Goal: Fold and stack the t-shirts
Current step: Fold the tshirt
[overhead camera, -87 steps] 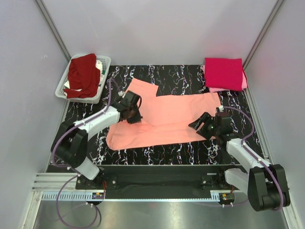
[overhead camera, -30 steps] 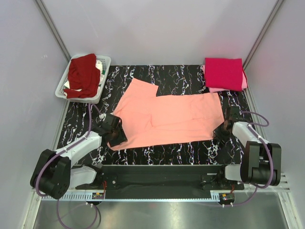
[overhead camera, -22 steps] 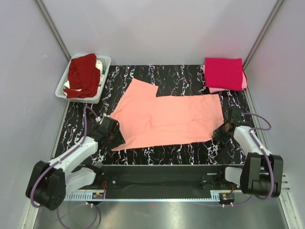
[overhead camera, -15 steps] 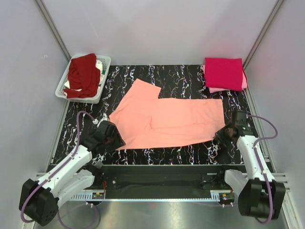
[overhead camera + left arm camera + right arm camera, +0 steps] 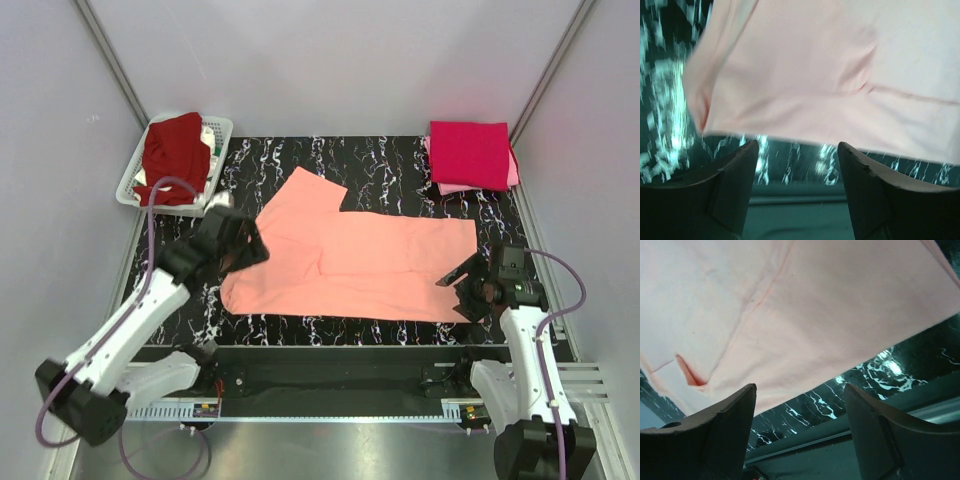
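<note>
Spread wide at the left gripper point(image 5: 796, 146), pinching nothing. Just past its fingertips, in the left wrist view: the near edge of the salmon-peach t-shirt point(image 5: 815, 65), flat on the black marbled table point(image 5: 670, 110), with a small fold at the corner off the left finger. Spread wide too at the right gripper point(image 5: 799, 387), likewise empty. Straight ahead of those fingers: the same shirt, with a bare strip of table between cloth and fingertips. Farther out from the right gripper, at the table's far corner: a folded crimson-magenta tee point(image 5: 470, 152) on a light pink one point(image 5: 514, 172). Farther out beyond the left gripper: a dark maroon-red tee point(image 5: 172, 158) heaped in a white basket point(image 5: 224, 140).
</note>
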You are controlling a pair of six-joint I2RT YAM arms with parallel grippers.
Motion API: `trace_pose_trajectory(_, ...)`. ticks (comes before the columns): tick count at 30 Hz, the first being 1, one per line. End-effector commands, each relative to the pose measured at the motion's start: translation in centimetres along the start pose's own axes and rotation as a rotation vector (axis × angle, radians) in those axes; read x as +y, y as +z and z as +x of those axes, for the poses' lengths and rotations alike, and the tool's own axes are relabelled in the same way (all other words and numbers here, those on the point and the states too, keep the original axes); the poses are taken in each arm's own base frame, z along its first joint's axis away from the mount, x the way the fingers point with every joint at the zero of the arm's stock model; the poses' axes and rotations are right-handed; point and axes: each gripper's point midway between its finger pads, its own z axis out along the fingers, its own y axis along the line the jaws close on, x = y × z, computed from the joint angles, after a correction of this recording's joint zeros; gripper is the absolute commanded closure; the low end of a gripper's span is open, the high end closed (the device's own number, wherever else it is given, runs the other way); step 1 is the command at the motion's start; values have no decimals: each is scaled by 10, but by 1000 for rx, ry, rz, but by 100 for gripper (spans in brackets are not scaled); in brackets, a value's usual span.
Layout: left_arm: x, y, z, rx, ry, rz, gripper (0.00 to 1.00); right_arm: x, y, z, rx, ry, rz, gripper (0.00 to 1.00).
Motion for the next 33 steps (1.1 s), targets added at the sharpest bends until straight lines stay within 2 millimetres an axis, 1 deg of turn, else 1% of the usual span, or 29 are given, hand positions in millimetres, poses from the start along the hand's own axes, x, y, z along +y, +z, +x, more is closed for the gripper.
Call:
trace_pose_trajectory(1,-43,7,-84,-200,149,14,30,23,-12,0,-28,-80,-161,22)
trace_pose_trajectory(2,-53,21,-106,-195,179,10,30,27,-11,4,-30,-96,-199,21)
trace_pose_trajectory(3,-59,30,-119,-200,184,24,30,32,-12,7,-31,-107,-245,21)
trace_pose_trajectory(4,-73,38,-140,-235,174,70,30,41,-18,14,-23,-119,-327,21)
trace_pose_trajectory(5,-80,60,-161,-210,170,103,30,45,-11,20,-17,-136,-386,20)
trace_pose_trajectory(6,-89,69,-181,-236,164,136,30,52,-14,24,-23,-158,-455,20)
trace_pose_trajectory(7,-91,82,-194,-229,159,142,30,58,-16,33,8,-182,-522,19)
trace_pose_trajectory(8,-99,105,-216,-212,168,161,30,61,-9,37,4,-209,-567,19)
trace_pose_trajectory(10,-110,130,-237,-206,185,200,30,66,-11,48,21,-282,-644,18)
trace_pose_trajectory(11,-119,155,-251,-189,200,235,30,68,-7,51,18,-304,-673,18)
trace_pose_trajectory(12,-124,167,-258,-186,203,262,30,70,-9,55,25,-324,-708,18)
trace_pose_trajectory(13,-119,202,-255,-140,197,262,30,75,-12,61,31,-351,-749,17)
trace_pose_trajectory(14,-132,202,-274,-172,201,309,29,71,-6,66,45,-354,-747,17)
trace_pose_trajectory(15,-136,213,-280,-175,203,331,29,73,-8,69,50,-362,-768,17)
trace_pose_trajectory(16,-126,246,-273,-133,191,316,28,77,-12,72,52,-381,-799,17)
trace_pose_trajectory(17,-138,244,-291,-169,190,352,27,77,-11,74,57,-386,-808,16)
trace_pose_trajectory(19,-140,263,-296,-158,174,374,26,77,-9,76,66,-386,-818,15)
trace_pose_trajectory(20,-138,281,-298,-143,143,396,25,77,-7,77,70,-385,-824,15)
trace_pose_trajectory(21,-140,289,-301,-150,129,417,24,77,-4,79,83,-380,-818,14)
trace_pose_trajectory(22,-133,308,-294,-129,108,418,23,78,-3,78,81,-377,-820,14)
trace_pose_trajectory(24,-134,318,-296,-136,77,439,22,77,3,79,100,-371,-806,15)
trace_pose_trajectory(25,-132,328,-291,-126,70,438,21,78,4,78,97,-371,-808,14)
trace_pose_trajectory(27,-130,335,-287,-115,43,439,21,77,7,79,107,-367,-800,14)
trace_pose_trajectory(28,-128,342,-280,-99,31,436,21,77,8,79,108,-365,-800,14)
trace_pose_trajectory(30,-126,348,-274,-80,15,437,22,77,8,79,108,-364,-801,14)
trace_pose_trajectory(31,-122,354,-265,-55,-7,431,23,77,8,79,106,-363,-801,15)
trace_pose_trajectory(33,-123,357,-255,-27,-22,450,26,77,9,79,109,-361,-799,15)
